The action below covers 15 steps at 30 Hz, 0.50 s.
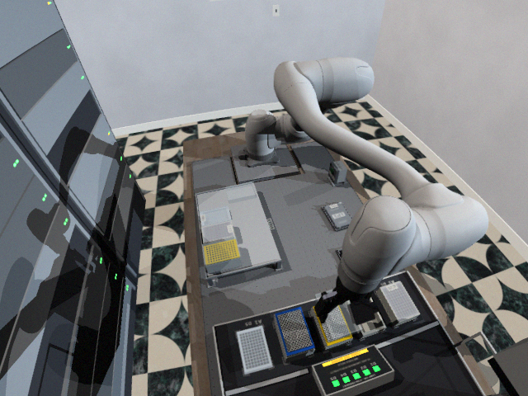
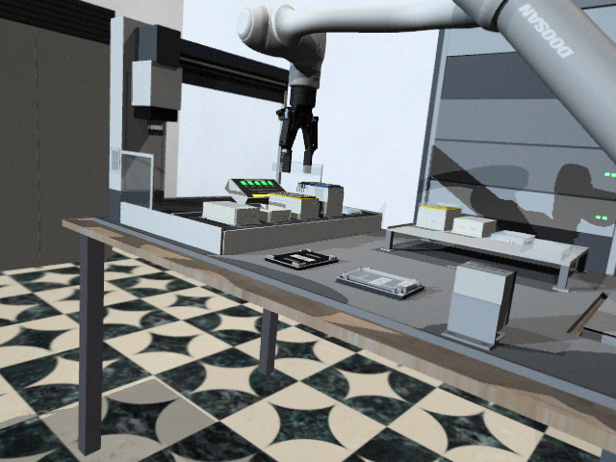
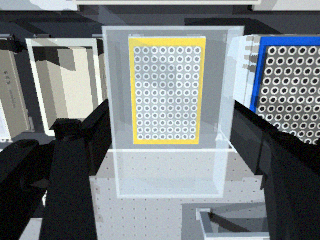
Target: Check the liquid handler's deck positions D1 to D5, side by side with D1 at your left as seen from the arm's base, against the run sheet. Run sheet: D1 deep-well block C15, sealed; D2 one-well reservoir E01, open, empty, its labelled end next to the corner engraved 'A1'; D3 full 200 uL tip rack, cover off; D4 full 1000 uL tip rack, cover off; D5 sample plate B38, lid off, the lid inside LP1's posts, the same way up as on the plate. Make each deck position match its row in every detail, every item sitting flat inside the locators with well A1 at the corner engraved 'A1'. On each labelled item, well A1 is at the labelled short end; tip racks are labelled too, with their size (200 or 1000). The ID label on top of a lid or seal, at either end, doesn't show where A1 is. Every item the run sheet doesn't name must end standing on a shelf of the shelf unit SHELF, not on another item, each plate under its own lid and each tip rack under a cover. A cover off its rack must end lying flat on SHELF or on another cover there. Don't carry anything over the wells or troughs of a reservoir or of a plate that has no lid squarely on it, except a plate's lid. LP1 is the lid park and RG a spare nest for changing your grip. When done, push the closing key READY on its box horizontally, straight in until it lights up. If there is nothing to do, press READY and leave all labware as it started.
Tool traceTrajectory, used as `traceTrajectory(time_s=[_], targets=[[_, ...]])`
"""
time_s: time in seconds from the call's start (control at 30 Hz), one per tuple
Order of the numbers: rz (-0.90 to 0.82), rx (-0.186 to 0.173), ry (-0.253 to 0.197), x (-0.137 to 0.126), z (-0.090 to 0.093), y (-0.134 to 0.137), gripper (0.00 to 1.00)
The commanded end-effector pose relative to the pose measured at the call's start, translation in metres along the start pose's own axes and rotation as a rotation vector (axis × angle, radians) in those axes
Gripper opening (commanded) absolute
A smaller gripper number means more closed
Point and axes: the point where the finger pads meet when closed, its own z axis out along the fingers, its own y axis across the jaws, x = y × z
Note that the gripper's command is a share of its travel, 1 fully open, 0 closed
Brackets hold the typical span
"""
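My gripper (image 1: 326, 310) is shut on a clear tip rack cover (image 2: 296, 169) and holds it level a little above the deck. In the wrist view the cover (image 3: 167, 110) sits between my fingers, and the yellow-framed tip rack (image 3: 167, 90) shows through it, directly below. On the deck the yellow rack stands between the uncovered blue-framed tip rack (image 1: 294, 330) and the cream one-well reservoir (image 1: 369, 323), which my arm partly hides. A white sample plate (image 1: 253, 349) is at the D5 end and a deep-well block (image 1: 398, 302) at the other end.
The shelf unit (image 1: 236, 228) holds another yellow tip rack (image 1: 220, 251), a pale block (image 1: 217, 232) and a clear item (image 1: 215, 214). A lid lies in the lid park (image 1: 337, 214). The black spare nest (image 2: 300, 260) and the READY box (image 2: 479, 303) stand on the table. A status panel (image 1: 353, 368) fronts the deck.
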Motion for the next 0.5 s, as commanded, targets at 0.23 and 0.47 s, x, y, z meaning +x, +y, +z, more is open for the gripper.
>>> traceTrajectory(time_s=[0.23, 0.47], targets=[[0.0, 0.0, 0.002, 0.0, -0.017, 0.0, 0.1], [0.0, 0.0, 0.002, 0.0, -0.029, 0.0, 0.1]])
